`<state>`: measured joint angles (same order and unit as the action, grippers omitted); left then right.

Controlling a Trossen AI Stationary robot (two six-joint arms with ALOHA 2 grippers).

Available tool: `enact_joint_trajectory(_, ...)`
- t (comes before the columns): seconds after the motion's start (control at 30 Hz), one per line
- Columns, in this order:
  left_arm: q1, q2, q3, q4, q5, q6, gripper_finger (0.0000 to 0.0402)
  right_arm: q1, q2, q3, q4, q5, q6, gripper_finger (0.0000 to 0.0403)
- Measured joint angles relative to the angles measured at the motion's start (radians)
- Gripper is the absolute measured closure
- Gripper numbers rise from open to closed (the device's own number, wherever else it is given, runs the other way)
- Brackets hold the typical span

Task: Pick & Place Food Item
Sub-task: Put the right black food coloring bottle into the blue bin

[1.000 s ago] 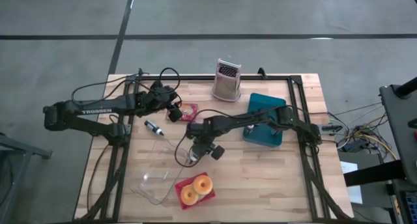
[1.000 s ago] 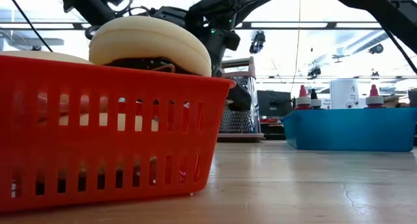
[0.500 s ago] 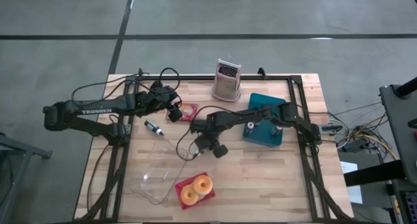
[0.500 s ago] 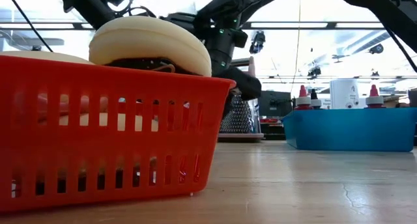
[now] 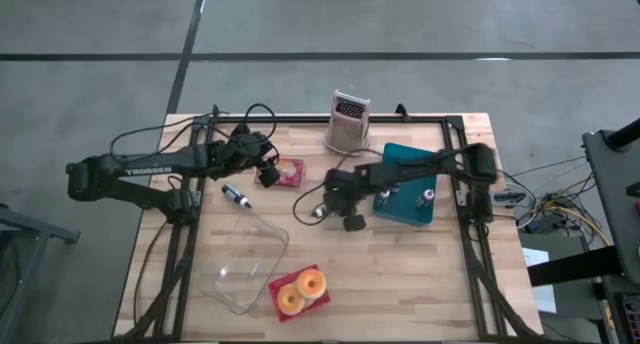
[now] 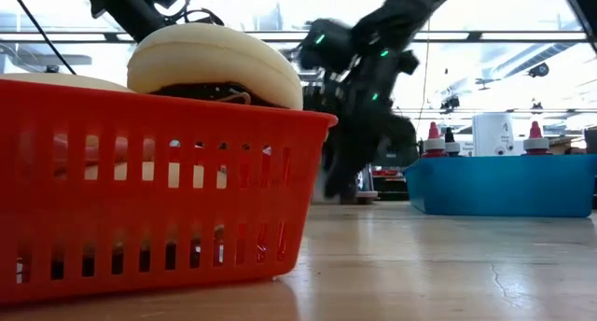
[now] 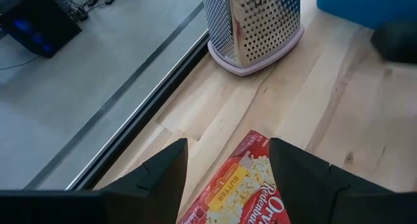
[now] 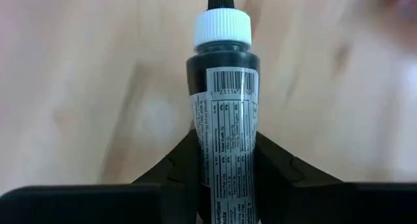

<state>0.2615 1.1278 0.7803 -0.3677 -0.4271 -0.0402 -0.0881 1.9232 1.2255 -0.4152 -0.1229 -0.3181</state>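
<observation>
My right gripper (image 5: 326,208) is shut on a black tube (image 8: 225,120) with a white cap and a barcode label, over the table's middle beside the blue bin (image 5: 405,212). It shows blurred in the low view (image 6: 343,172). My left gripper (image 5: 272,174) is open, its fingers hovering above a red popcorn packet (image 7: 238,188) that lies flat on the table. A red basket (image 5: 300,292) at the near edge holds two doughnuts (image 6: 215,60). My right gripper pinches the tube's labelled body (image 8: 225,168) between its two fingers (image 8: 174,168). The tube lies along the fingers. Its white cap (image 8: 223,28) and black nozzle stick out past the fingertips toward the table's left.
A metal grater (image 5: 348,124) stands at the far edge. A second black tube (image 5: 236,196) lies left of the middle. A clear plastic tub (image 5: 250,264) sits beside the basket. The blue bin holds small bottles (image 6: 434,139).
My right gripper has swung from above the clear tub toward the table's right edge and a little toward the far edge, ending beside the blue bin. In the low view it shows blurred.
</observation>
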Motion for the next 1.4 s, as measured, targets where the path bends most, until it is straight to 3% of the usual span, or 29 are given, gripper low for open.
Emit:
enact_joint_trajectory(0.13,-0.002,0.0,0.0,0.034,0.01,0.007,0.0184,0.0,-0.152,-0.157,0.225,-0.001,0.078,0.0313)
enact_joint_trajectory(0.37,-0.003,0.0,0.0,0.124,0.12,0.041,0.0184,0.001,-0.367,-0.366,0.495,0.046,0.144,0.0313)
enact_joint_trajectory(0.5,-0.007,0.004,-0.012,0.23,0.241,0.063,0.0184,0.0,-0.458,-0.462,0.61,0.107,0.163,0.0313)
enact_joint_trajectory(0.6,-0.012,0.017,-0.059,0.427,0.382,0.091,0.0184,0.0,-0.521,-0.522,0.713,0.138,0.165,0.0313)
enact_joint_trajectory(0.77,-0.015,0.074,-0.14,0.817,0.623,0.098,0.0184,0.0,-0.593,-0.606,0.847,0.18,0.165,0.0313)
enact_joint_trajectory(0.93,-0.018,0.195,-0.139,1.061,0.723,0.037,0.0184,0.003,-0.64,-0.659,0.945,0.195,0.165,0.0313)
enact_joint_trajectory(1.13,-0.032,0.381,-0.077,1.261,0.769,0.006,0.0183,0.003,-0.658,-0.689,1.005,0.203,0.162,0.0313)
enact_joint_trajectory(1.4,-0.032,0.527,0.056,1.365,0.82,-0.034,0.0183,0.011,-0.671,-0.74,1.098,0.239,0.145,0.0313)
